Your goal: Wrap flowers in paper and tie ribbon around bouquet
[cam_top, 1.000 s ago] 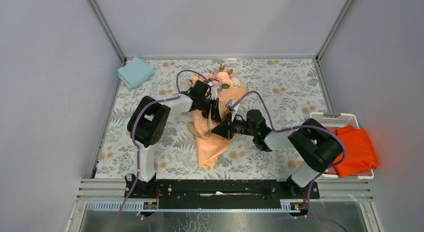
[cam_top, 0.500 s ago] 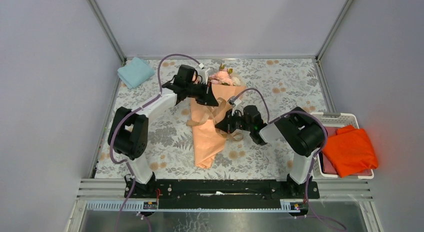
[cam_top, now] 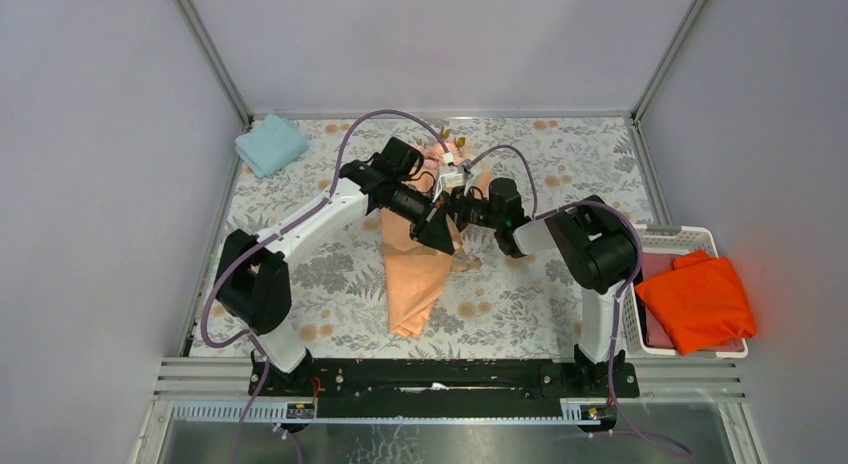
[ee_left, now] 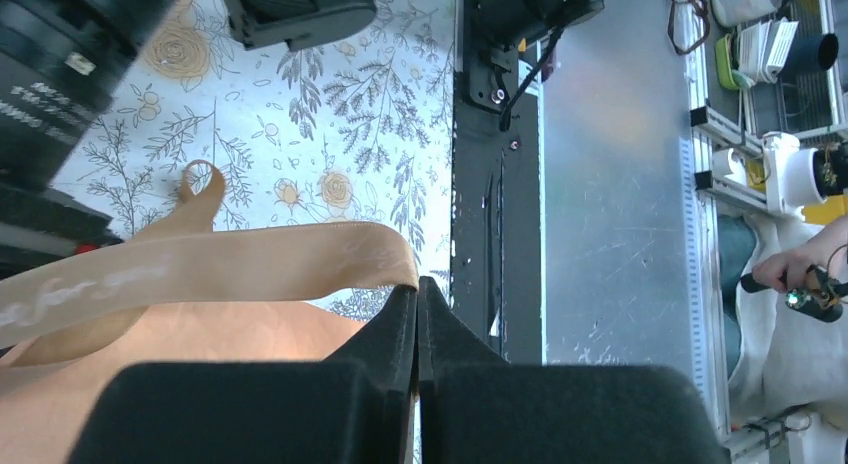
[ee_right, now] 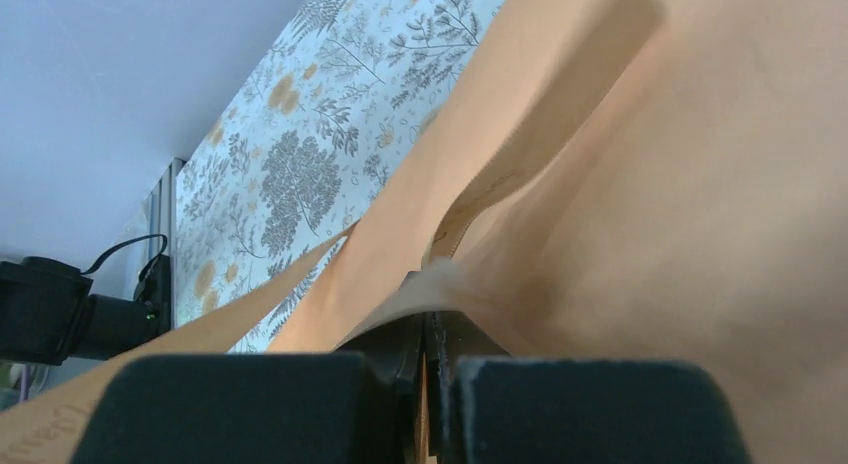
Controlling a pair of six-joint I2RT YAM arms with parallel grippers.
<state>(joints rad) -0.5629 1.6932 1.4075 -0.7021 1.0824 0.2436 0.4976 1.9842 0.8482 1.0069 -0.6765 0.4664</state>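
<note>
Bouquet (cam_top: 415,279): matte peach cone | ribbon (ee_left: 250,264): flat tan band | left hand (ee_left: 418,286), right hand (ee_right: 430,322): both pinching ribbon

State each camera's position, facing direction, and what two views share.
Top external: above, behind the bases, looking down at the table; both arms show.
Left wrist: on the left arm, facing the table's near edge; shut left gripper pinches the ribbon.
Right wrist: on the right arm, close against the paper; shut right gripper shows.
Shared: both wrist views show ribbon and paper.
</note>
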